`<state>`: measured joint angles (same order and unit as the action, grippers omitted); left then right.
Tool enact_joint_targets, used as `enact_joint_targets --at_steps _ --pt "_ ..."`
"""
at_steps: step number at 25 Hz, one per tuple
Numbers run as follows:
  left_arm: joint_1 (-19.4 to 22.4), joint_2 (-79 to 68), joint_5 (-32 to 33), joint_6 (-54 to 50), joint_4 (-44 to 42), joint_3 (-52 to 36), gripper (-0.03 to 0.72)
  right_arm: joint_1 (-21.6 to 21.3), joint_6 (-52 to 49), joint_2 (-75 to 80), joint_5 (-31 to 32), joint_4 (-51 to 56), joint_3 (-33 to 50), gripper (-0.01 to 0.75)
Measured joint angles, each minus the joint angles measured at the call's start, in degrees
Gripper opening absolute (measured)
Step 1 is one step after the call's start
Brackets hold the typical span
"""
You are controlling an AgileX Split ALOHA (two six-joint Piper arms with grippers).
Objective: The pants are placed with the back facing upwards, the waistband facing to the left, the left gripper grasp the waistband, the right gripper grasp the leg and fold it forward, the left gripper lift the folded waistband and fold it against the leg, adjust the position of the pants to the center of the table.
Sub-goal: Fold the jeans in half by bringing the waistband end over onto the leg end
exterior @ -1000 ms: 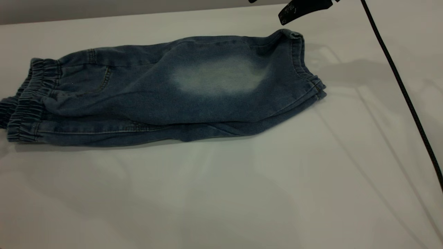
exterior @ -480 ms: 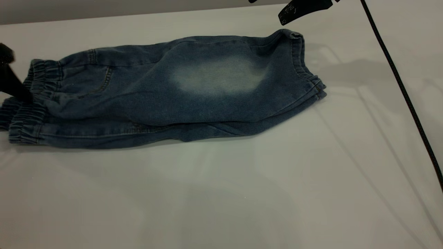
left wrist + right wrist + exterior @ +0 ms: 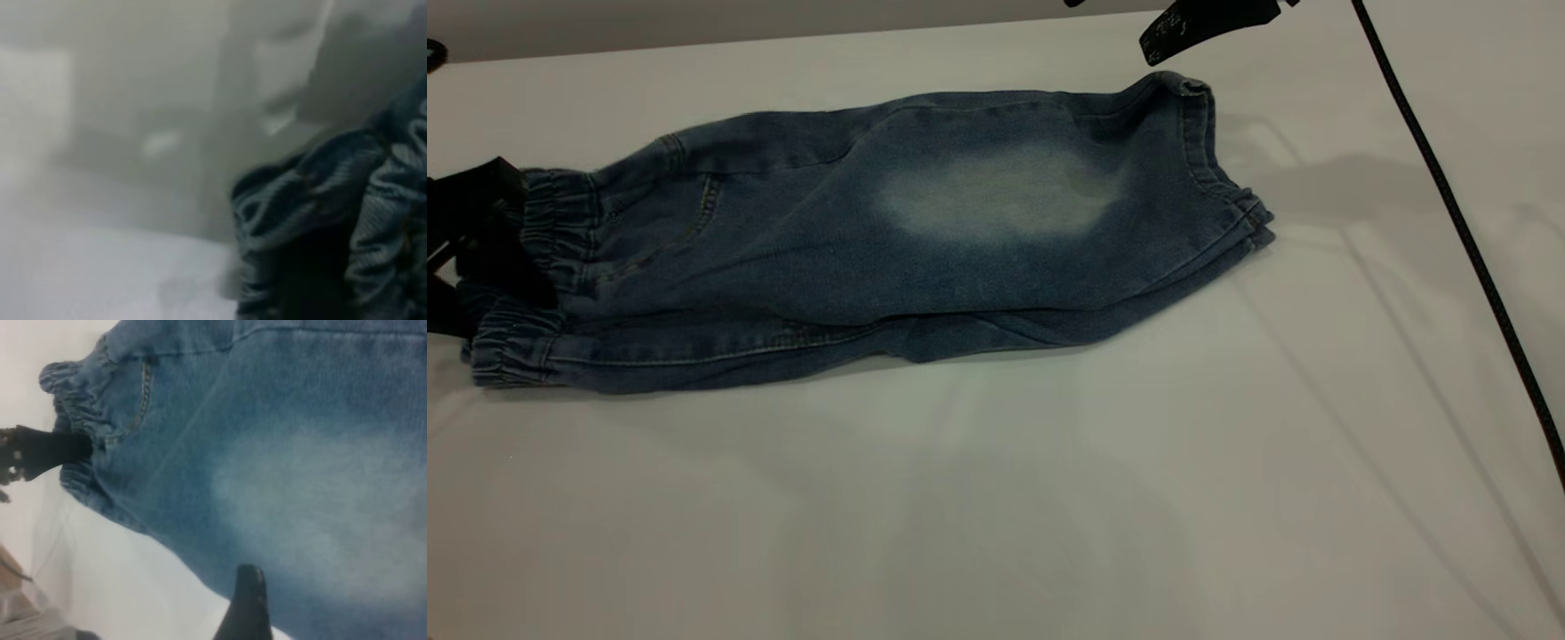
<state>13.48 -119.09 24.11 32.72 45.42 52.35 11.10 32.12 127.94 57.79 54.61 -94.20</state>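
The blue denim pants [image 3: 889, 240] lie folded lengthwise on the white table [image 3: 1049, 498]. The plain leg with its pale faded patch [image 3: 996, 196] is on top, its hem at the right. The gathered waistband [image 3: 525, 293] is at the left and shows bunched up close [image 3: 333, 227] in the left wrist view. My left gripper [image 3: 489, 253] is pressed into the middle of the waistband, also seen as a black claw [image 3: 47, 450] in the right wrist view. My right gripper [image 3: 1200, 22] hovers above the far hem corner, open and holding nothing, with one fingertip [image 3: 248, 600] over the denim.
A thin black cable [image 3: 1458, 222] runs down across the table's right side. Bare table lies in front of and to the right of the pants. The table's far edge [image 3: 783, 36] runs just behind them.
My left gripper came in from the left edge and now sits in the waistband. The waistband bunched up and the pants slid slightly right. The right gripper stayed put.
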Motion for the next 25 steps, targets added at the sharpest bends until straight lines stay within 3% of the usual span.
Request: enact_joint_targets --at_steps 2,4,16,25 --pt "-0.1 -0.2 0.2 0.0 0.4 -0.1 0.179 1.0 1.0 0.1 -0.4 0.6 0.0 0.548" --pt "-0.5 -0.2 -0.2 0.0 0.4 -0.1 0.120 2.7 1.3 0.3 -1.0 0.6 0.0 0.548" --pt "-4.1 11.7 2.8 0.1 -0.4 -0.2 0.123 16.0 -0.7 8.6 -12.2 1.1 -2.8 0.548" --pt "-4.9 22.8 6.9 -0.2 -0.2 -0.2 0.123 20.1 -4.7 17.6 -11.2 1.1 -13.6 0.548"
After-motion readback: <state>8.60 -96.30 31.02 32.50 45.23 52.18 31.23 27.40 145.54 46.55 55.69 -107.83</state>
